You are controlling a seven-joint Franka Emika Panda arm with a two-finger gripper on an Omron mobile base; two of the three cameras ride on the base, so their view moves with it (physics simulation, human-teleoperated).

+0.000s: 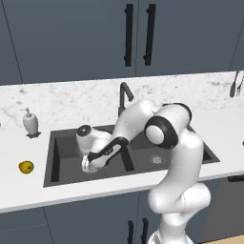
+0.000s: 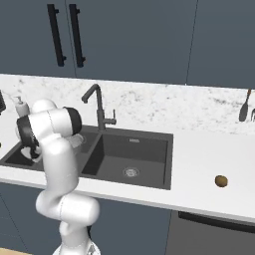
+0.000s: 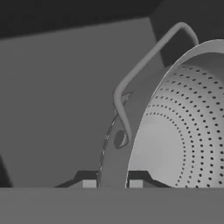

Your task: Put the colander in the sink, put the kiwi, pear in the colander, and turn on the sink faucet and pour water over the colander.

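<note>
In the hand view the hand (image 3: 112, 183) is clamped narrowly on the rim of the colander (image 3: 183, 131), one dark fingertip on each side of the thin metal wall at the bottom centre of the frame. The perforated bowl takes up the right half of that frame, and one of its wire side handles (image 3: 144, 65) arcs from the middle up toward the upper right. Behind it lies the dark grey wall of the sink (image 3: 57, 100).

In the left base view the arm reaches down from the lower right into the left basin of the sink (image 1: 62, 178), slightly left of frame centre. The hand (image 1: 93, 164) is low inside that basin, with a bit of the silvery colander (image 1: 87, 165) showing at it. The sink faucet (image 1: 123, 97) stands behind the basins, just above centre, its bent spout pointing right. The pear (image 1: 26, 167) lies on the white desk (image 1: 28, 190) at the left edge, well apart from the sink. A soap bottle (image 1: 30, 121) stands on the desk in the upper left, behind the pear.

In the right base view the kiwi (image 2: 221, 181) lies on the desk (image 2: 199, 159) at the lower right, well apart from the sink (image 2: 159, 164). The sink faucet (image 2: 98, 107) rises behind the divider between the two basins, left of centre.
</note>
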